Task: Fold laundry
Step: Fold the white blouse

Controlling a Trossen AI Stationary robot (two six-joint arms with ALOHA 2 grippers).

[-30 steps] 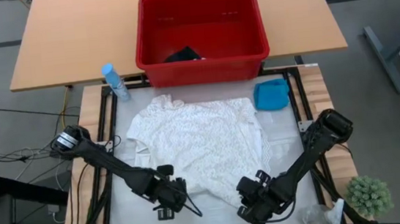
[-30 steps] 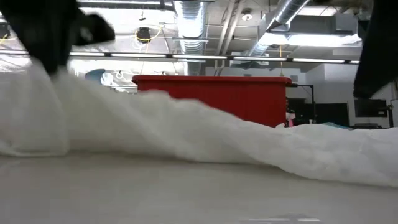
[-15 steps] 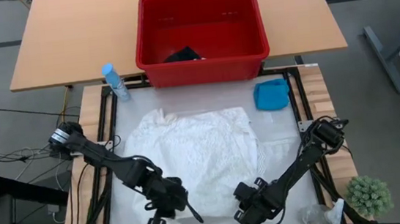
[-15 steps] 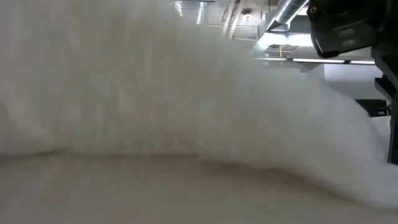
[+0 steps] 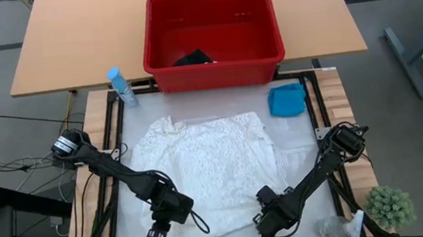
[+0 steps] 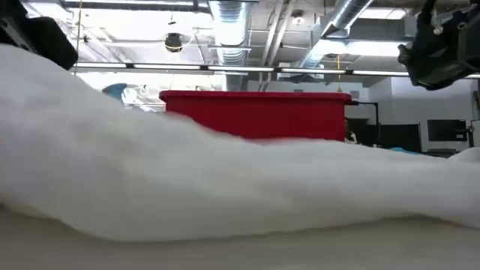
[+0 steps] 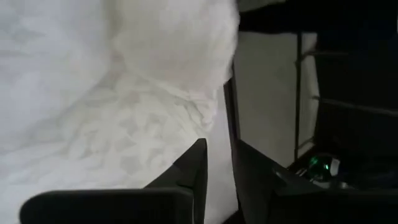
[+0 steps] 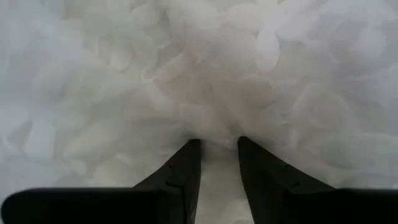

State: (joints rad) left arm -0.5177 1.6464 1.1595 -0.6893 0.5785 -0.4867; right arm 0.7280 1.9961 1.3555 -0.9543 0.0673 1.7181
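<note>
The cream-white lacy cloth [image 5: 205, 173] lies spread on the table and fills the low view's foreground [image 6: 225, 187]. My left gripper [image 5: 155, 234] is at its near left corner and my right gripper [image 5: 265, 226] at its near right edge, both partly open. The turquoise-blue garment [image 5: 286, 100] lies at the table's far right. The dark garment [image 5: 193, 58] lies in the red basket [image 5: 214, 64]. My left gripper is empty, opening above the cloth's near left corner [image 7: 202, 127]. In the low view the cloth rises toward this gripper [image 6: 30, 67]. My right gripper has its two fingertips apart at the cloth's near edge [image 8: 217, 132]. The rest of the cloth lies on the table.
A blue spray bottle [image 5: 120, 86] stands at the table's far left corner. A small potted plant [image 5: 391, 208] and a clear bottle [image 5: 343, 229] stand at the near right. The red basket stands behind the table's far edge.
Both grippers have gone toward the table's near edge, drawing the white cloth with them. The cloth billowed up, then came down flatter and more spread out. Its far edge has slid away from the basket and its near edge now lies by the table's near edge.
</note>
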